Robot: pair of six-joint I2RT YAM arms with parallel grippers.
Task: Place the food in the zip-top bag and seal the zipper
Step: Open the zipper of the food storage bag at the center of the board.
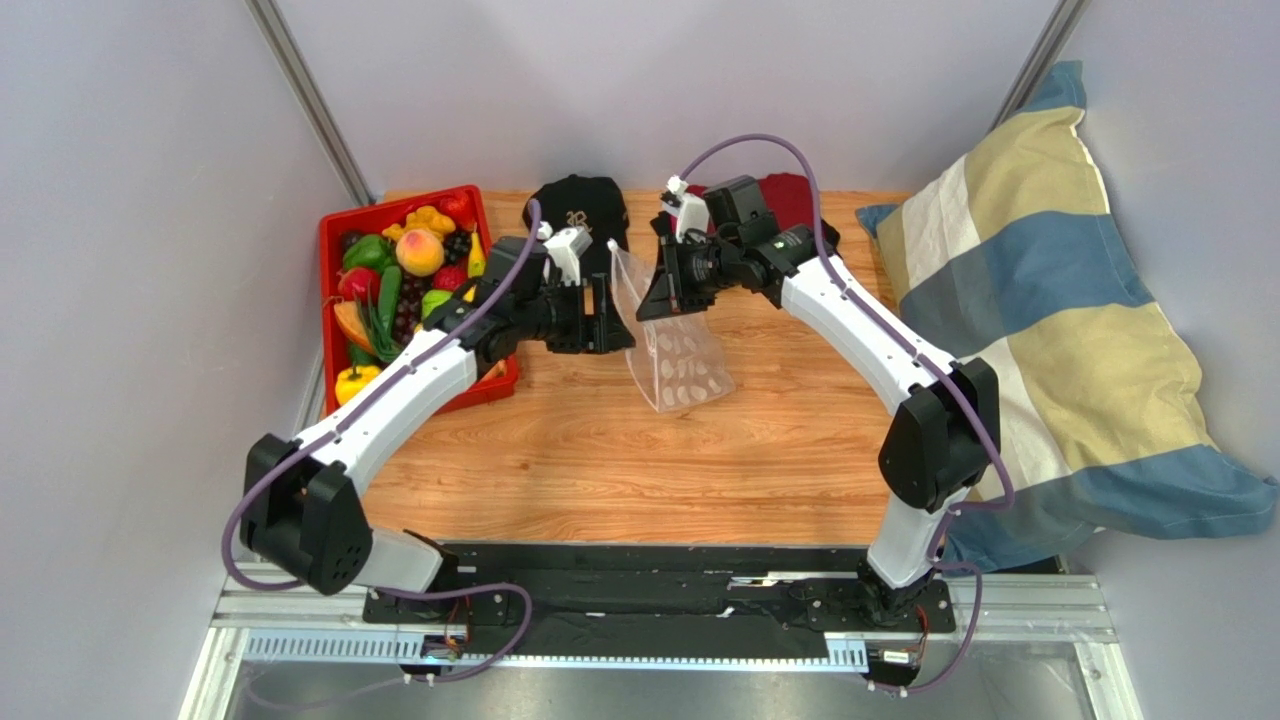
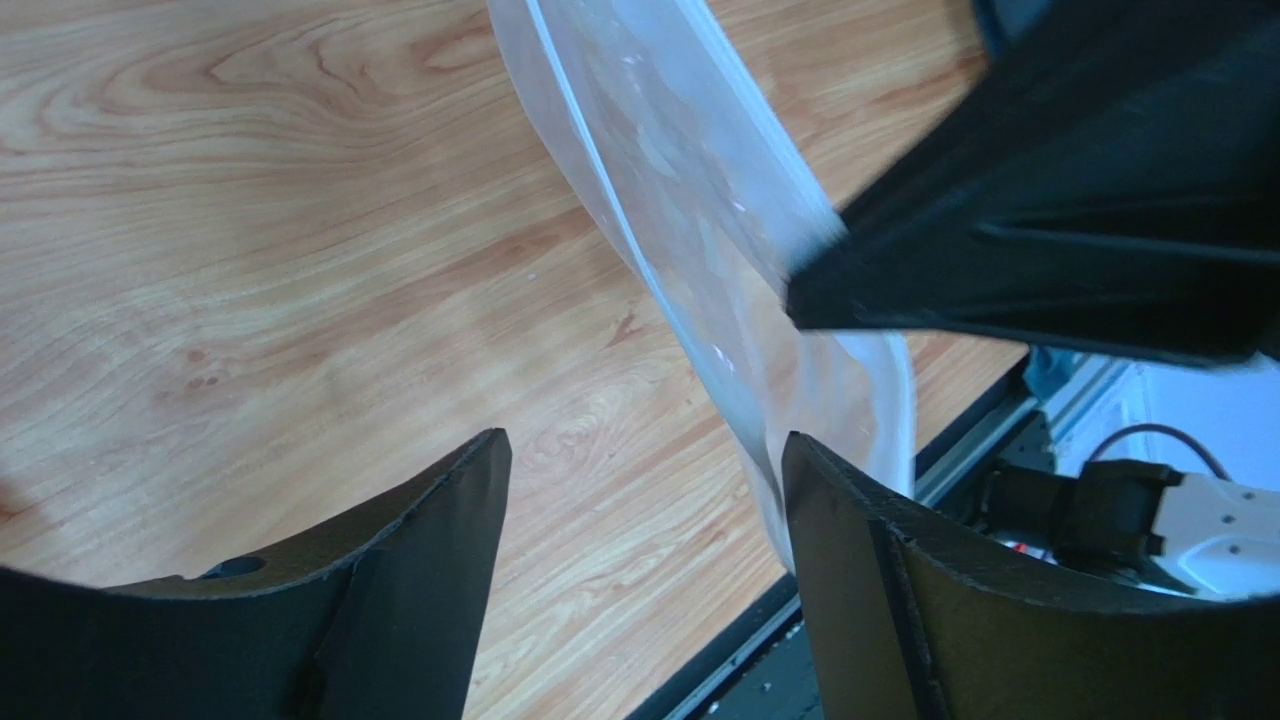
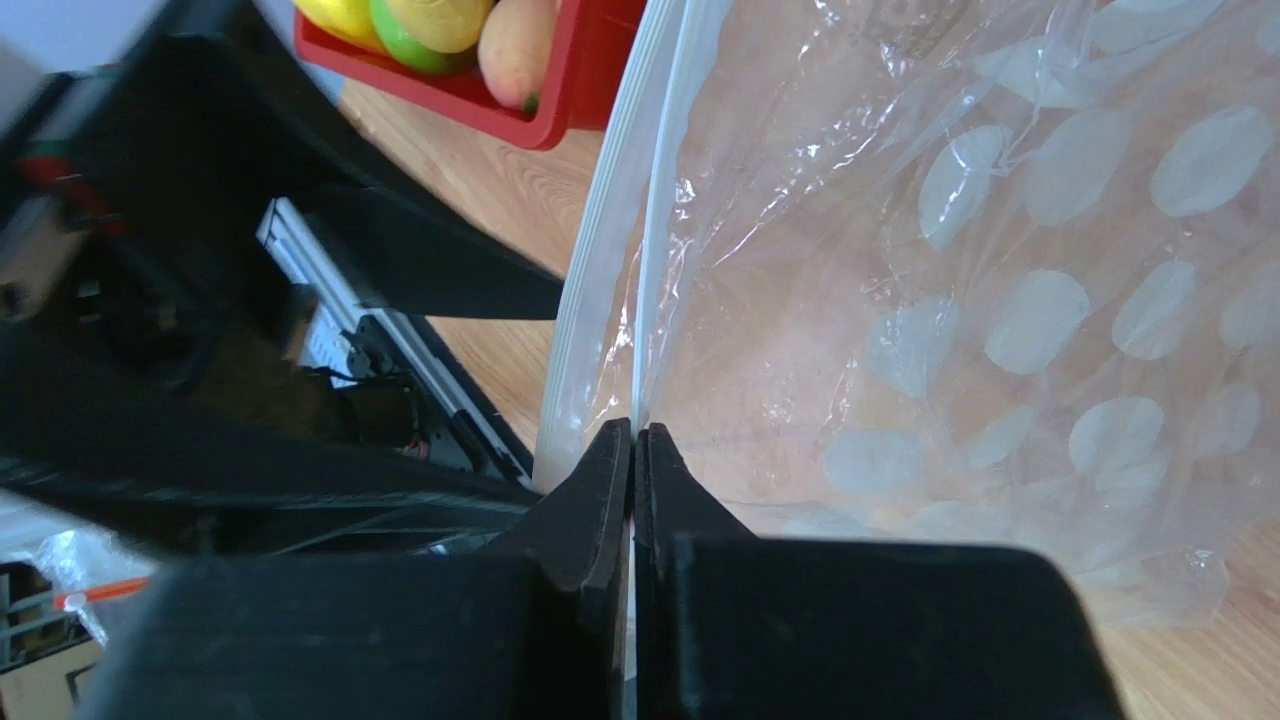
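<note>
Right gripper (image 3: 634, 450) was clamped on bag (image 1: 679, 360) rim, bag hanging over surface (image 1: 601, 465). Left gripper (image 2: 643, 450) jaws stood apart, free rim just inside right jaw. Food (image 1: 406, 263) sat in tray (image 1: 334, 228), my left, nearer left arm.

— How do the arms sit?
— The white left arm with black joints (image 1: 394, 383) slants in over the bench; the matching right arm (image 1: 879, 342) folds at its elbow and reaches back to the centre. The wrists face each other, close together.
— And the pincers?
— The left pincer (image 2: 643, 443) has its black jaws spread, clamping nothing (film hangs just beside one finger). The right pincer (image 3: 633, 432) is pressed tight on the edge of the clear dotted plastic bag (image 3: 977, 300).
</note>
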